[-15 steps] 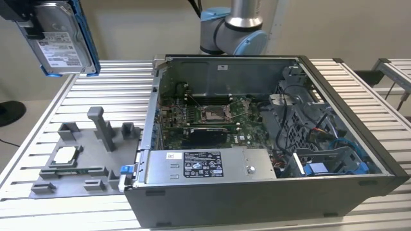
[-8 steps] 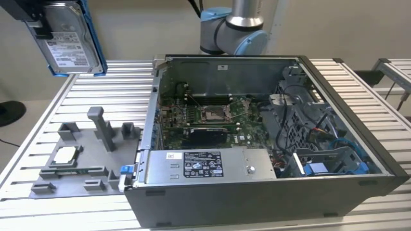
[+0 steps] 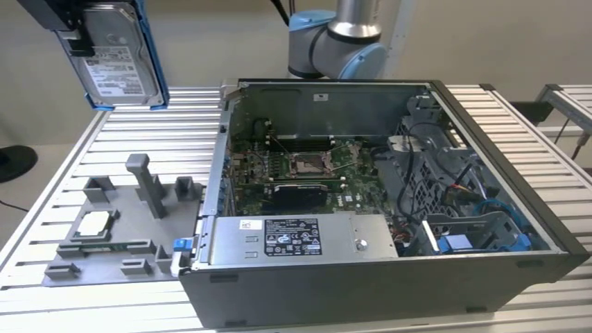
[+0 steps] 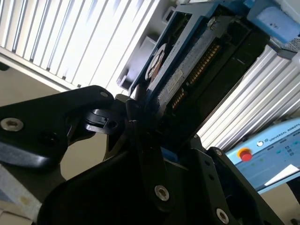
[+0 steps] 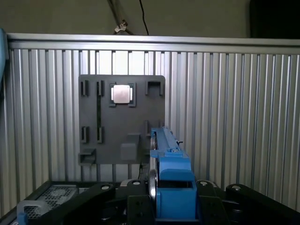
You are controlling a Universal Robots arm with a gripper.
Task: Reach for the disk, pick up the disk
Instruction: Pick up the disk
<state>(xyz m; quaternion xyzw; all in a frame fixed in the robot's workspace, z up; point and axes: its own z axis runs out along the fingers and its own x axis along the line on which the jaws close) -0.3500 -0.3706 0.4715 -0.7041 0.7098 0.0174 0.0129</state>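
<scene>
The disk [image 3: 118, 59], a silver-grey hard drive with a white label and a blue frame, hangs upright high above the table at the exterior view's upper left. My gripper [image 3: 72, 33] is shut on its upper end. In the first wrist view the disk [image 5: 169, 173] shows edge-on, blue frame toward the camera, between the black fingers [image 5: 136, 204], with the grey fixture plate far below. In the second wrist view the disk [image 4: 185, 70] sticks out from the gripper [image 4: 140, 122], its connector edge showing.
A grey fixture plate [image 3: 111, 253] with upright posts lies on the slatted table [image 3: 55, 201] and holds a small square chip [image 3: 93, 225]. The open computer case [image 3: 370, 277] takes up the middle and the exterior view's right. The arm's base [image 3: 337, 41] stands behind it.
</scene>
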